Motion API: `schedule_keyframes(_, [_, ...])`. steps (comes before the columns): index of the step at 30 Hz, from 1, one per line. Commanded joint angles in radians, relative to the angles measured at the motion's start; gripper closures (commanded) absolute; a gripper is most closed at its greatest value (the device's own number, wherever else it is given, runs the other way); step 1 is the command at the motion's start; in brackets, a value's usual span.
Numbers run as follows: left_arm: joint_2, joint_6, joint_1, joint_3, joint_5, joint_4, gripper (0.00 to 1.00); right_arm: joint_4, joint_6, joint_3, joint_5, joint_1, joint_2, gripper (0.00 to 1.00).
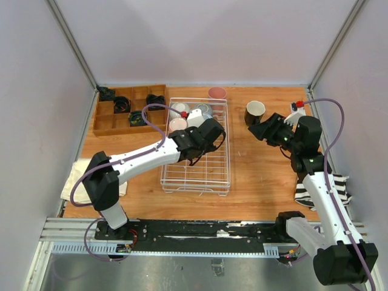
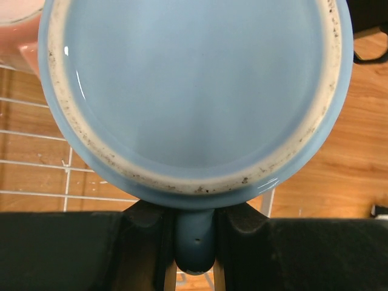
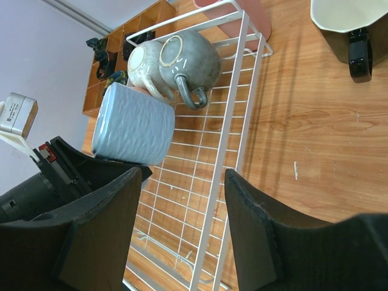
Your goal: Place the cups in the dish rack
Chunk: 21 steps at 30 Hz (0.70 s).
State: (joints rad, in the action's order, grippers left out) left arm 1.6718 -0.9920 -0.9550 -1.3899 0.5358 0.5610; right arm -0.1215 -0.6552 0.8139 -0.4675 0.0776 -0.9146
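Note:
The white wire dish rack (image 1: 195,176) lies mid-table. My left gripper (image 1: 203,128) is over its far half, shut on the handle (image 2: 194,242) of the light blue mug (image 2: 194,91), which it holds tilted above the grid; the mug also shows in the right wrist view (image 3: 133,124). A white mug (image 3: 145,66), a grey-green mug (image 3: 191,60) and a pale pink mug (image 1: 177,124) sit at the rack's far end. The pink tumbler (image 1: 217,93) stands behind the rack. The black mug (image 1: 254,112) stands to the right. My right gripper (image 3: 182,176) is open and empty beside it.
A brown wooden compartment tray (image 1: 130,109) with small black coiled objects sits at the far left. A white cloth (image 1: 76,176) lies at the near left and a striped cloth (image 1: 339,188) at the near right. Enclosure walls stand on three sides.

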Motion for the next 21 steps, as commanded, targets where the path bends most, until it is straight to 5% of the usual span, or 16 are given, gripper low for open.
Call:
schedule_keyframes(1, [0.026,-0.109,-0.024,-0.055,0.186,0.007,0.99,-0.006,0.026,0.025,0.013,-0.018,0.004,0.42])
schedule_keyframes(21, [0.194,-0.223,-0.037,-0.121,0.278,0.047,1.0,-0.006,0.031,-0.012,0.018,0.024,0.037,0.42])
